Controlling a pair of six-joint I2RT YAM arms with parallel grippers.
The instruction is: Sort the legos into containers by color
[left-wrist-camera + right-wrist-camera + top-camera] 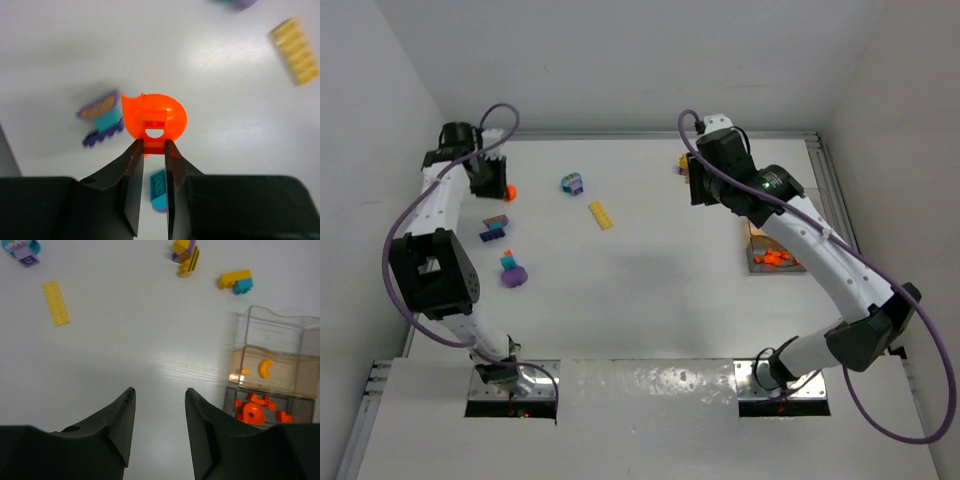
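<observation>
My left gripper [154, 145] is shut on a round orange lego [155, 117] and holds it above the table at the far left [496, 186]. Below it lie a purple-and-teal clump [102, 120] and a teal brick on a purple piece [160, 190]. My right gripper [159, 390] is open and empty over bare table near the back [694, 186]. The clear divided container [272, 370] stands to its right, also in the top view [775, 255]. One compartment holds several orange legos [255, 412], and another holds a yellow curved piece [265, 367].
A yellow flat plate [601, 215] and a teal-purple clump [572, 184] lie mid-table at the back. A yellow-purple clump [186, 255] and a yellow-teal clump [236, 281] lie behind the container. White walls enclose the table on three sides.
</observation>
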